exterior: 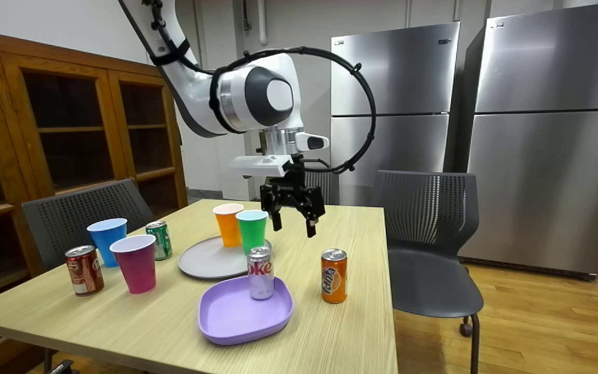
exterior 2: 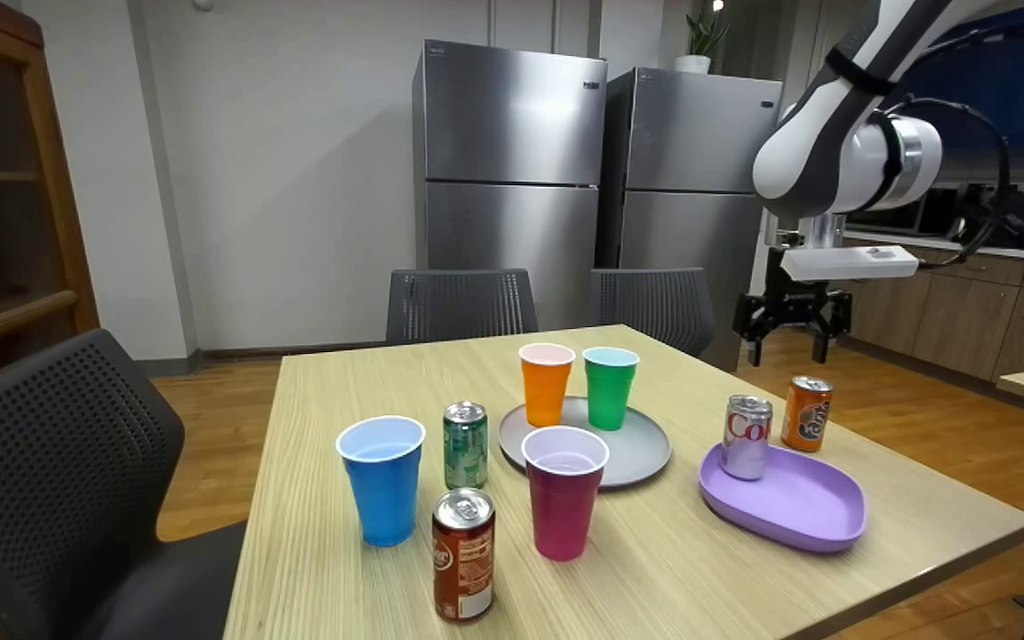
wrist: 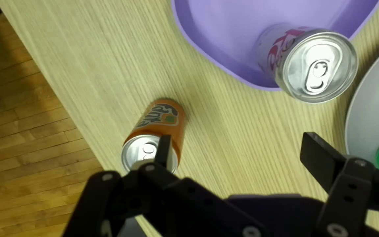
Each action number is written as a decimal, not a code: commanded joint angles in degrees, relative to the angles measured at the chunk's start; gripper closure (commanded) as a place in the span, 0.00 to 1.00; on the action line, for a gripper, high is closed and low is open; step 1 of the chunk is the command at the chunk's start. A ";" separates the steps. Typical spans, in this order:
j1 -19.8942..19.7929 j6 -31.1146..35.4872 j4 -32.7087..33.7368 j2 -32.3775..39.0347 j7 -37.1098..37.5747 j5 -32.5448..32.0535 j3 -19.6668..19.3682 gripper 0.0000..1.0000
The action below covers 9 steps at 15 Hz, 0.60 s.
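Gripper is spread wide above wood-grained table; silver cylindrical can is seated in smooth, rounded purple tray; metal-topped orange can is seen nearby.

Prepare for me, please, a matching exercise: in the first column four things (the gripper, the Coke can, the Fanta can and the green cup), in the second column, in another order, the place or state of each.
1. gripper
2. Coke can
3. Fanta can
4. green cup

A. standing on the grey plate
B. in the air above the table, open and empty
C. standing in the purple tray
D. standing directly on the table

Pairs: 1-B, 2-C, 3-D, 4-A
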 commanded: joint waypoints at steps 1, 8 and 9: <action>-2.16 -0.42 0.68 -0.85 0.62 0.30 -0.69 0.00; -5.83 -1.09 2.13 0.31 -0.38 2.55 -2.27 0.00; -6.34 -1.32 2.55 0.74 -0.64 3.14 -2.26 0.00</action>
